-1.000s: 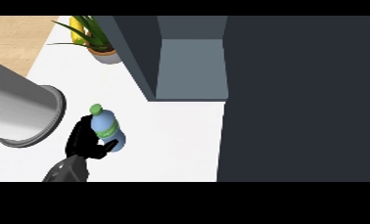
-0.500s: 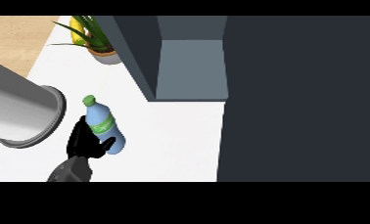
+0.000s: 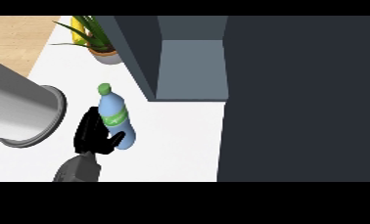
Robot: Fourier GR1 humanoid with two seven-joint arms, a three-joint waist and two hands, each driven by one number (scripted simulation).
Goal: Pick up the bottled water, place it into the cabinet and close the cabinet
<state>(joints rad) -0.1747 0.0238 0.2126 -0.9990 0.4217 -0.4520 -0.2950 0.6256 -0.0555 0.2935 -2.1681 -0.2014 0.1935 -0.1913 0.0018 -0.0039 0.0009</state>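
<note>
The bottled water (image 3: pixel 115 118) is a clear blue bottle with a green cap and a green label band, seen over the white counter (image 3: pixel 173 135) at the lower left. My left hand (image 3: pixel 92 132) is on the bottle's left side with its fingers and thumb curled round the lower half. Its grey forearm (image 3: pixel 76 169) enters from the lower edge. The cabinet (image 3: pixel 192 69) stands open to the upper right of the bottle, and its grey inner floor shows bare. A wide dark panel (image 3: pixel 296 100) fills the right side. My right hand is not visible.
A large grey cylinder with a rim (image 3: pixel 29 113) fills the left edge, close beside my hand. A potted plant (image 3: pixel 98 42) stands at the back left, next to the cabinet's dark side wall (image 3: pixel 137 56). A wooden floor shows beyond the counter's left edge.
The bottle's capped end has moved away from me, toward the cabinet, and the bottle now looks longer. My left hand stays curled round it and has shifted slightly with it.
</note>
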